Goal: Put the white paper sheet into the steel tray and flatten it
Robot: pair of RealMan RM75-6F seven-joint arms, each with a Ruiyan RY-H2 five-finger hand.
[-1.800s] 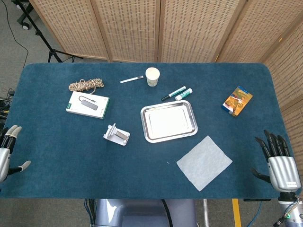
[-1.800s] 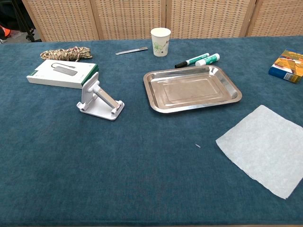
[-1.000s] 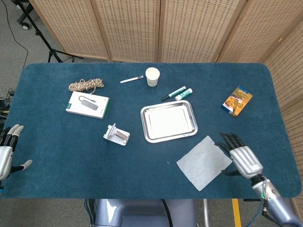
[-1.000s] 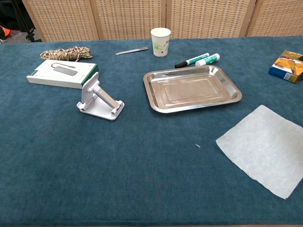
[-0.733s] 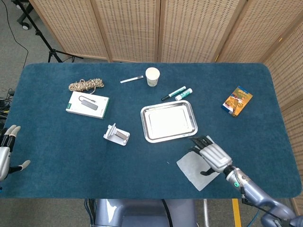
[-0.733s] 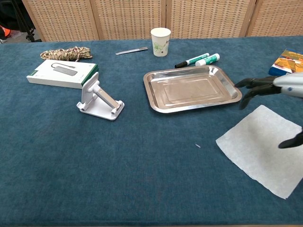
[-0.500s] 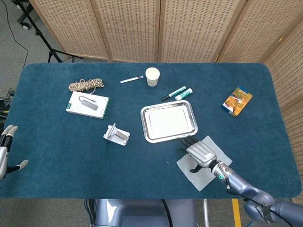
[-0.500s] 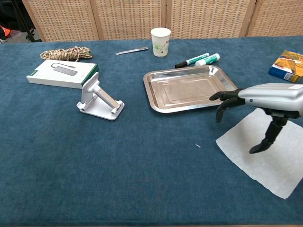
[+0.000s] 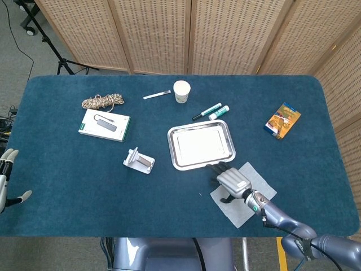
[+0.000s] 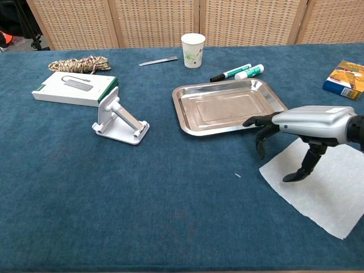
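Observation:
The white paper sheet (image 9: 251, 199) (image 10: 330, 185) lies flat on the blue cloth, just right of and nearer than the steel tray (image 9: 201, 145) (image 10: 230, 106), which holds nothing. My right hand (image 9: 232, 182) (image 10: 304, 129) hovers over the sheet's left corner, palm down, fingers spread and pointing toward the tray's near right corner. Nothing is in its grasp. My left hand (image 9: 4, 183) sits at the far left table edge, fingers apart, holding nothing; the chest view does not show it.
Behind the tray lie two markers (image 9: 211, 110) and a paper cup (image 9: 181, 91). A white metal stand (image 9: 139, 160) sits left of the tray, with a white box (image 9: 104, 125) and a rope coil (image 9: 102, 101) beyond. An orange packet (image 9: 282, 119) lies far right.
My right hand swept in from the table's right edge, leftward across the paper, and now hangs over its left corner near the tray. The paper has not moved.

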